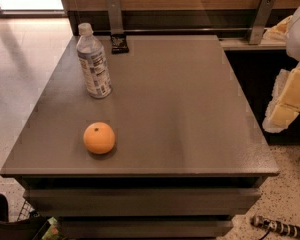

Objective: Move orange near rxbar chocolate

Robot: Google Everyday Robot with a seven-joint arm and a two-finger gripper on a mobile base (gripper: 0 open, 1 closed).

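The orange (99, 137) sits on the grey table (190, 109) near its front left corner. The rxbar chocolate (119, 43), a small dark wrapper, lies at the table's back edge on the left, against a metal bracket. My gripper (290, 99) shows as a cream-coloured part at the right edge of the view, off the table's right side and far from both the orange and the bar. It holds nothing that I can see.
A clear water bottle (93, 61) with a white cap stands upright between the orange and the bar. Metal brackets (261, 18) rise along the wall behind the table. Dark objects lie on the floor at the front left and front right.
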